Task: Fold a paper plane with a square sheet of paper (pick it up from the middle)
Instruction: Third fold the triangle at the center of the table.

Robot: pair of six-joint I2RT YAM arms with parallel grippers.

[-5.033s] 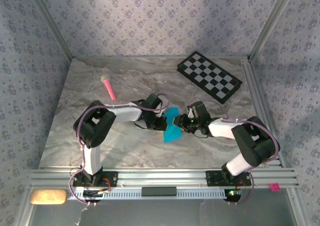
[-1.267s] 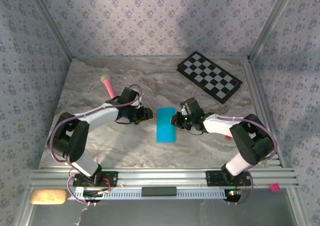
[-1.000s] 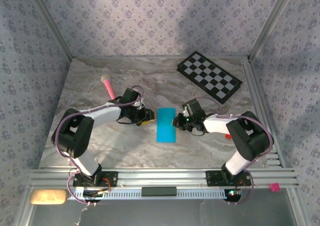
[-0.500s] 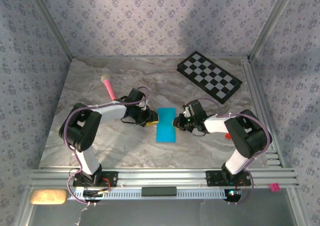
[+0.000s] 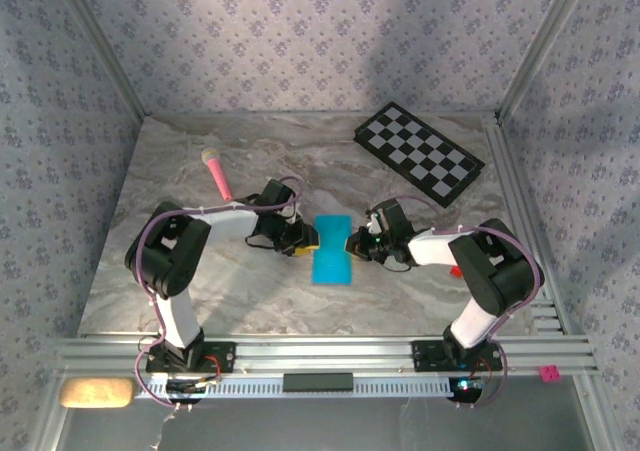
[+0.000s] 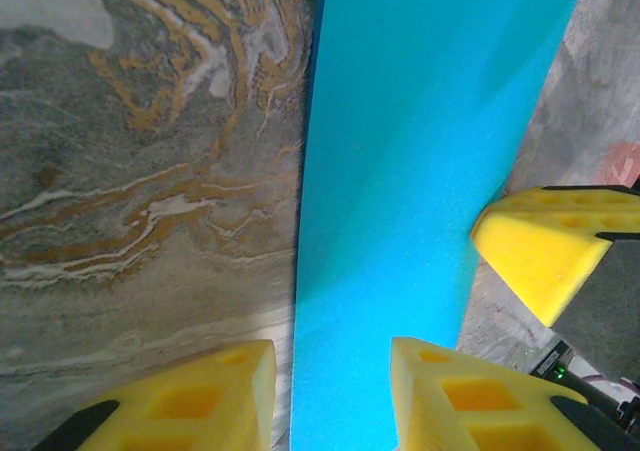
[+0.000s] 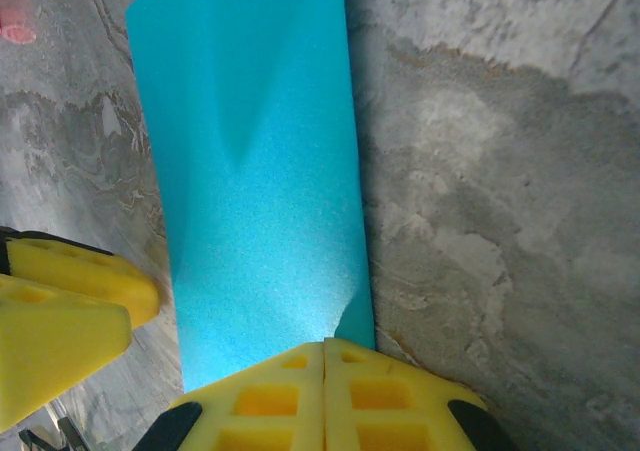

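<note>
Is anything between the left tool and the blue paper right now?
Nothing visible. The left tool sits at the edge of the blue paper, jaws apart. The right tool, shut, is at the opposite edge; the pink stick lies well off.

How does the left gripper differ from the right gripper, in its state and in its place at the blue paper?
The left gripper is open, its jaws apart on either side of the left edge of the blue paper. The right gripper is shut, its fingers pressed together. The left gripper meets the paper from the left, the right gripper from the right. Both have yellow fingers and sit low at the paper's far half.
</note>
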